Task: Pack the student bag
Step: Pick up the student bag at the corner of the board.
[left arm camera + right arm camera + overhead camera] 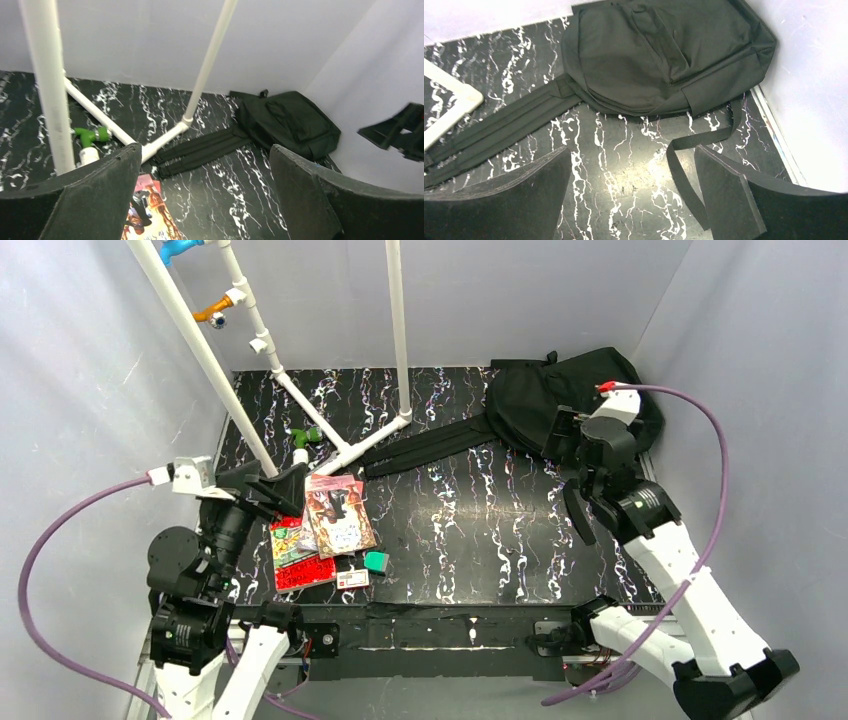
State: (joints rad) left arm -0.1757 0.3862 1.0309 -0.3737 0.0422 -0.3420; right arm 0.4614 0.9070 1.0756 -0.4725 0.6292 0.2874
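Your right gripper (630, 155), jaws apart, was nearer the bag (659, 55), which lay at 12 o'clock from it, straps (499, 130) pointing to 8 o'clock; the left gripper (205, 147) was also wide apart.

Left arm (215, 540): we see it rise from its base at the near left, folded compactly, wrist aimed toward the far right.
Left gripper (270, 485): we find the jaws spread wide, holding nothing.
Left fingers (100, 195): in the wrist view we see two dark pads well apart, one in each lower corner.
Right arm (680, 560): we see its white links reach from the near right base toward the far side, elbow low.
Right gripper (568, 472): we find it tilted downward, jaws wide, gripping nothing.
Right fingers (734, 195): we see both pads hanging apart above the surface.
Arms together: we see them well apart.
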